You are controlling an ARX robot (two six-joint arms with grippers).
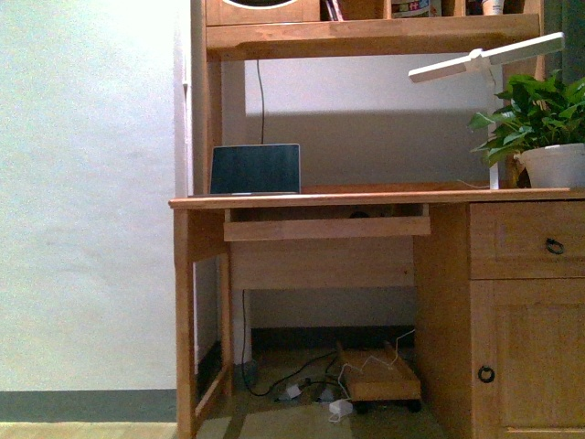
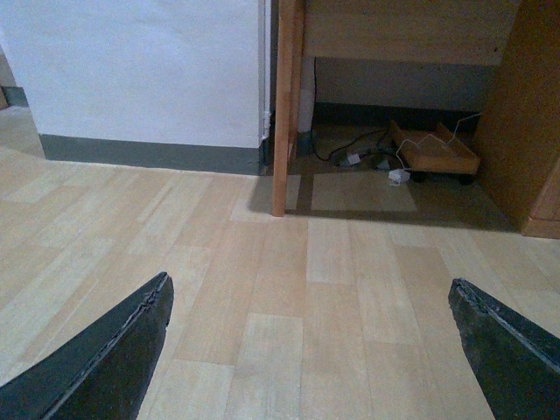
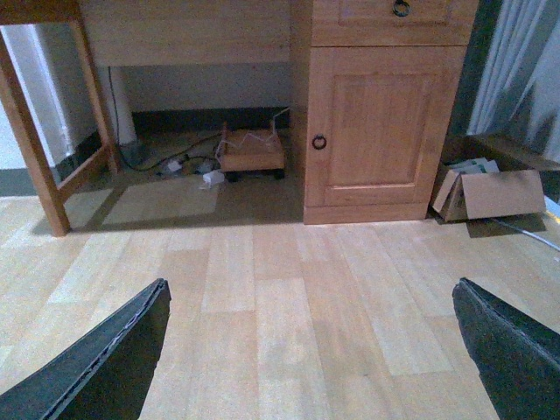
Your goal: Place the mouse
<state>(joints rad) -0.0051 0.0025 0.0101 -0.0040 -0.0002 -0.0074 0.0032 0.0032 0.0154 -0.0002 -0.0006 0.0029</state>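
Mouse (image 1: 359, 215) – dim on tray (image 1: 274, 229) | left fingers (image 2: 105, 359), right fingers (image 3: 96, 359) apart – low over floor (image 2: 280, 289)

Left gripper (image 2: 308, 282) jaws spread, right gripper (image 3: 311, 284) jaws spread

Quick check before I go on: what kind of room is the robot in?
Probably a home study or office corner: a wooden desk with shelves above it, an open laptop on the desktop, and a desk lamp over a potted plant at its right end.

Wooden desk (image 1: 366, 198) with laptop (image 1: 255, 169) and potted plant (image 1: 554, 165)
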